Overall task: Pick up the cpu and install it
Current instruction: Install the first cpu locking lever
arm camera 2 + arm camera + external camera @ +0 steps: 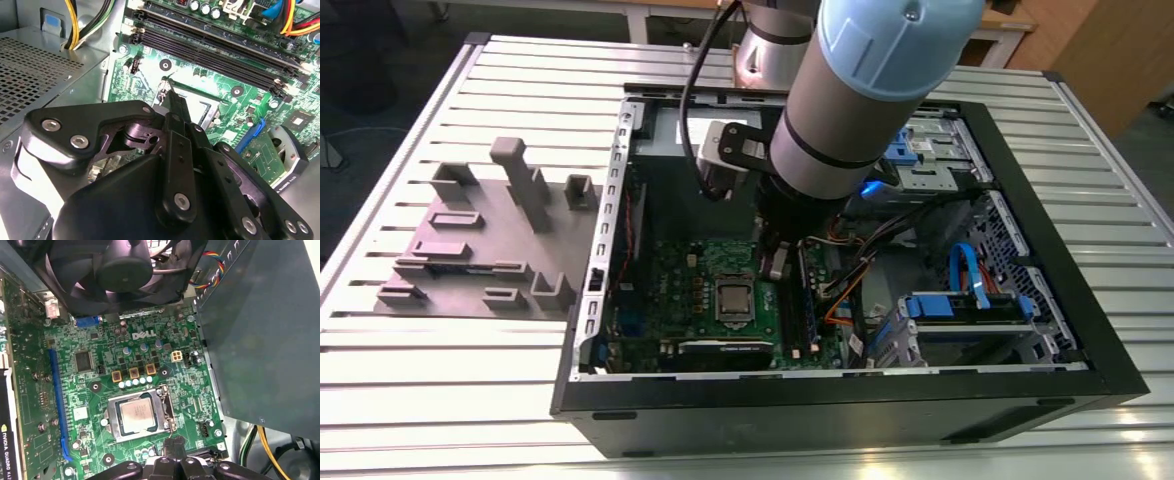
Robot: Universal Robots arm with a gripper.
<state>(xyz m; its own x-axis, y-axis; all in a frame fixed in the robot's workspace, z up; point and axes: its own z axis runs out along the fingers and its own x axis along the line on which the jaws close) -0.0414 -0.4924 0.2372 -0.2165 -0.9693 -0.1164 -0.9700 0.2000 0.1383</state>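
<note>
**Gripper closed beside the socket, cpu seated**

From my remote desk, the gripper has its black fingers brought together on nothing. Its tip hangs just beside the socket edge. I cannot tell whether it touches the board.

In the exterior view, from that view's left, a grey plastic fixture of upright blocks sits on the table, a surface of ribbed pale metal slats. Next comes the open case, black outside and bare sheet steel within, lying on its side. Its green motherboard carries the cpu, with the gripper just above it under the thick grey arm. Blue drive cages fill the case toward the view's right, and wooden furniture stands behind the table.

In the first wrist view, a long blue slot runs along the motherboard, a round black fan overhangs it, and white lettering is printed on the green. The cpu, flat, square and silvery, lies inside the socket's metal frame. A smooth grey power supply box follows, with yellow cables beneath.
</note>
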